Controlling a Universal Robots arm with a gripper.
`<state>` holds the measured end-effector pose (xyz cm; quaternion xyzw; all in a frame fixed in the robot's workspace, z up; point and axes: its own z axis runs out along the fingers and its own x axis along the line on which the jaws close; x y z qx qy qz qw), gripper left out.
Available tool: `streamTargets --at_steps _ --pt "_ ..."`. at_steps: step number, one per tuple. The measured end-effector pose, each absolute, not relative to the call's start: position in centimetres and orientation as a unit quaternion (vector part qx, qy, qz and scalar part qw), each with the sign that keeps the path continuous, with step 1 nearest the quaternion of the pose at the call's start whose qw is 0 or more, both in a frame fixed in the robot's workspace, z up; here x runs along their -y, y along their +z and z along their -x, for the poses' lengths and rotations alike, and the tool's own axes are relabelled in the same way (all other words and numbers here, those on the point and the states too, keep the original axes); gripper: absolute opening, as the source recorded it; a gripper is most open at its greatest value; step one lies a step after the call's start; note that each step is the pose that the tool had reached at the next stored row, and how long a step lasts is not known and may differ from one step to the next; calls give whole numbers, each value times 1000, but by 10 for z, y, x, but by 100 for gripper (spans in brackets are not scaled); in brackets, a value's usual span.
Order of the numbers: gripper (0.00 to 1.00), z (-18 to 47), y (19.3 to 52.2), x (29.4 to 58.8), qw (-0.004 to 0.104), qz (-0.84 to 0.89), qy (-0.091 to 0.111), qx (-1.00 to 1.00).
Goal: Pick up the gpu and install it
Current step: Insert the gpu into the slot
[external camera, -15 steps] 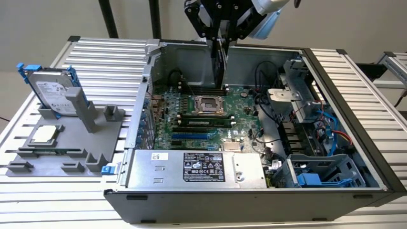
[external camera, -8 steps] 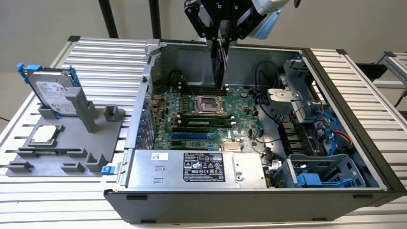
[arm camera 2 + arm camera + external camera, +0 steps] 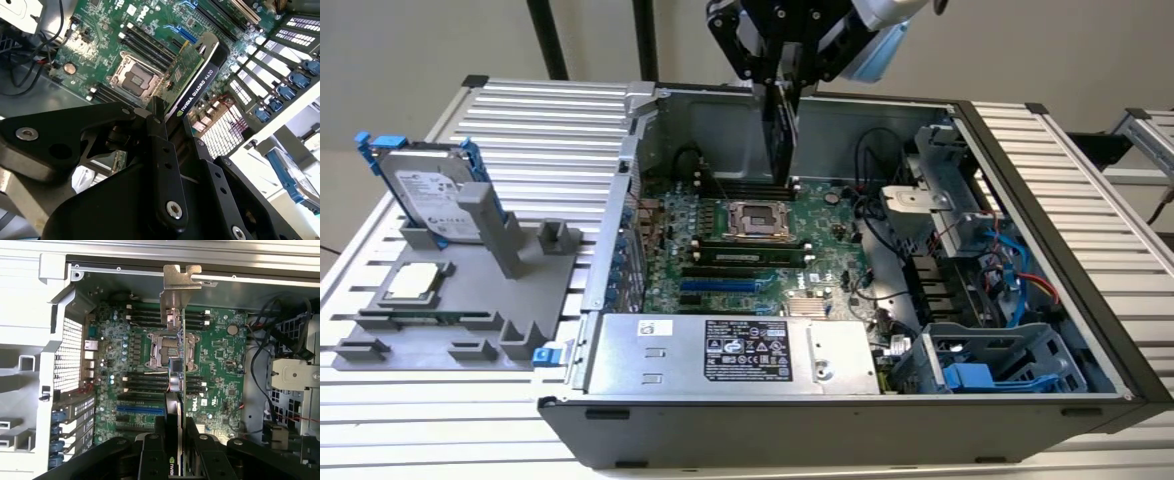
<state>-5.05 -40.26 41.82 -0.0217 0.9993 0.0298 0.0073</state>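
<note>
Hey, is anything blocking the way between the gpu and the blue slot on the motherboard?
Nothing visible does. The gripper holds the gpu in open air above the motherboard, and the blue slot lies bare.

The gpu [image 3: 781, 140], in the gripper [image 3: 781, 82], hangs above the motherboard [image 3: 834, 215] inside the case [image 3: 720, 125], the hard drive [image 3: 434, 195] outside it.

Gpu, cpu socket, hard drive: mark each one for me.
gpu [image 3: 202, 75], second wrist view, on its black side.
cpu socket [image 3: 757, 220], exterior view, on its middle.
hard drive [image 3: 427, 190], exterior view, on its silver face.
</note>
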Motion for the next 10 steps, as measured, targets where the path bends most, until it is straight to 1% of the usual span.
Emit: streamTargets --at_steps 10 --pt "0 50 418 403 6 55 30 -998"
